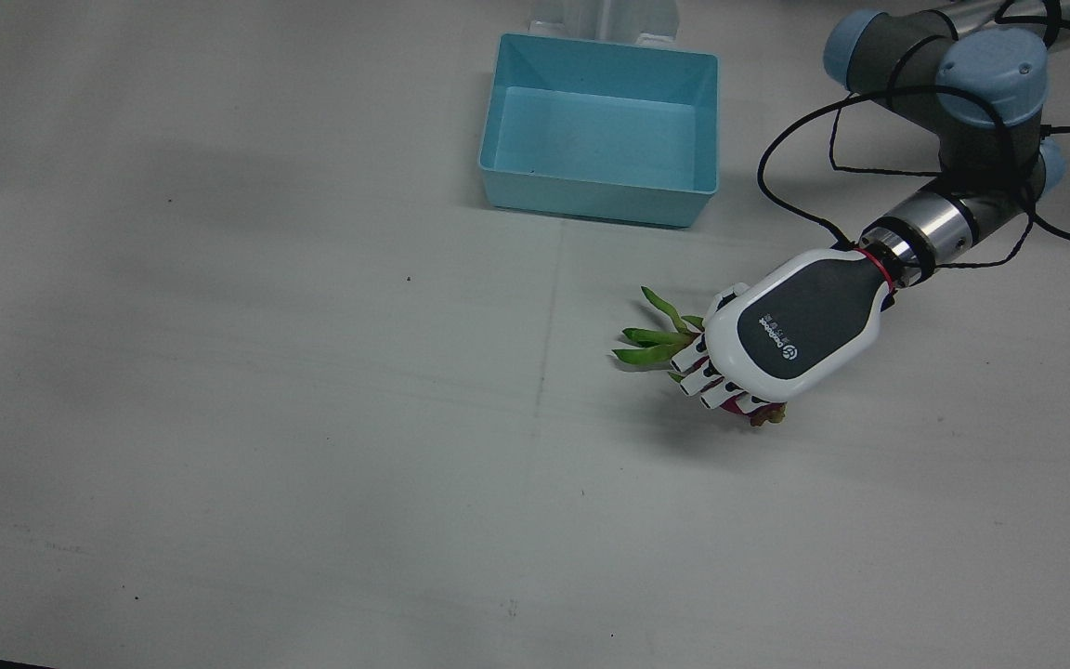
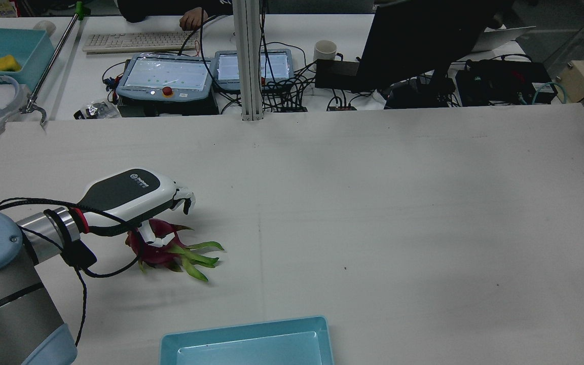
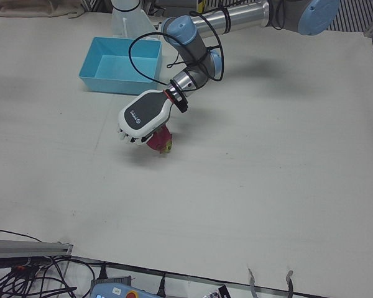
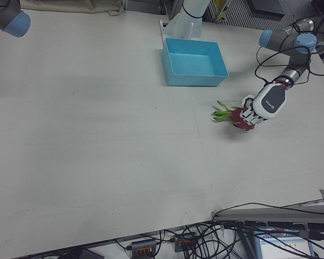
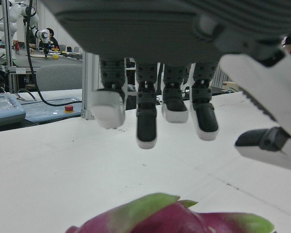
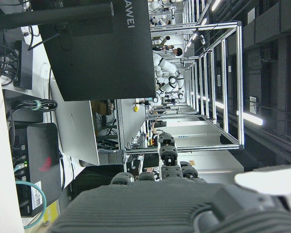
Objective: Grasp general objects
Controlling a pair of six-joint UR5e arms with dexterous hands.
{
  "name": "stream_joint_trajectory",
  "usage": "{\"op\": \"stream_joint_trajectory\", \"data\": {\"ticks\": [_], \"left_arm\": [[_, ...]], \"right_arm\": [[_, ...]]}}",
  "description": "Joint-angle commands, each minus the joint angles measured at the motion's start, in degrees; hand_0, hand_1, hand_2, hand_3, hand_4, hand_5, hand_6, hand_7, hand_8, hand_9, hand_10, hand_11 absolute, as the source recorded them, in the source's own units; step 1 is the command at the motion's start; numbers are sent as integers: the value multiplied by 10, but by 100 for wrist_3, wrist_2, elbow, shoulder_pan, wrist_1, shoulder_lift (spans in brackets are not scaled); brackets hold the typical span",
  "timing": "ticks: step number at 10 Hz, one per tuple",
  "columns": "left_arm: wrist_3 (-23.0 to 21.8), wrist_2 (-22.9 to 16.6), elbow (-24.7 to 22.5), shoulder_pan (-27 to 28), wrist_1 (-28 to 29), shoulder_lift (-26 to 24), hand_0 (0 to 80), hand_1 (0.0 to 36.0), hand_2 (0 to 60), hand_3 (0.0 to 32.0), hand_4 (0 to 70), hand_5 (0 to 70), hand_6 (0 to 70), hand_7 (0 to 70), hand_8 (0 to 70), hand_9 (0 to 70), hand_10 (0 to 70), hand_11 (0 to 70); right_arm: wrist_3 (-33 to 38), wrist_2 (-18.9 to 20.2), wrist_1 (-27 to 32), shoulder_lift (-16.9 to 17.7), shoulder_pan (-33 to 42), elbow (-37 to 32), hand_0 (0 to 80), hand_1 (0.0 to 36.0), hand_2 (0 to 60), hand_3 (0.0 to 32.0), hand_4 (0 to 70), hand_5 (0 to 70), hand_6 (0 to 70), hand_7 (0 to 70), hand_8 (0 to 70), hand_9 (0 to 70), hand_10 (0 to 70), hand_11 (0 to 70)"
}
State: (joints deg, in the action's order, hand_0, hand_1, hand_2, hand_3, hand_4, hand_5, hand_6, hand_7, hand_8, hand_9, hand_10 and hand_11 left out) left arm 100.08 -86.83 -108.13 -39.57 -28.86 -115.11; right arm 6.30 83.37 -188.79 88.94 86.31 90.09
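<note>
As far as containers went, found a light-blue plastic bin on the white worktop, well apart from the fruit and on the pedestal side of it, showing only its own bare floor. Spotted a second teal bin on the far desk in the rear view, with one small yellow item lying in it, too small to name. Noted a white mug on that same desk, contents hidden.

For writing, read "HUAWEI" on the back of a dark monitor in the right hand view. Made out a small white logo and a line of text on the dark back of the left hand, too small to read.

Found the dragon fruit lying on the worktop directly under the left hand, magenta body below the palm, green leaf tips poking out past the fingers toward the table's middle. From the left hand's own camera, saw those fingers hanging half-curled and spread, with clear space between their tips and the fruit's skin. Saw the thumb down close against the fruit in the rear view; could not tell whether touching.

Caught the right hand only in its own camera, as a dark grey edge raised off the worktop; could not tell how its fingers stood.
</note>
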Motion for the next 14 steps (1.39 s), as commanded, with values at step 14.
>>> {"op": "stream_joint_trajectory", "data": {"ticks": [14], "left_arm": [[407, 26, 837, 81, 794, 244, 537, 277, 271, 320, 0, 33, 0, 147, 7, 15, 148, 241]], "right_arm": [[2, -5, 0, 0, 0, -9, 0, 0, 0, 0, 0, 0, 0, 0, 0, 0, 0, 0]]}}
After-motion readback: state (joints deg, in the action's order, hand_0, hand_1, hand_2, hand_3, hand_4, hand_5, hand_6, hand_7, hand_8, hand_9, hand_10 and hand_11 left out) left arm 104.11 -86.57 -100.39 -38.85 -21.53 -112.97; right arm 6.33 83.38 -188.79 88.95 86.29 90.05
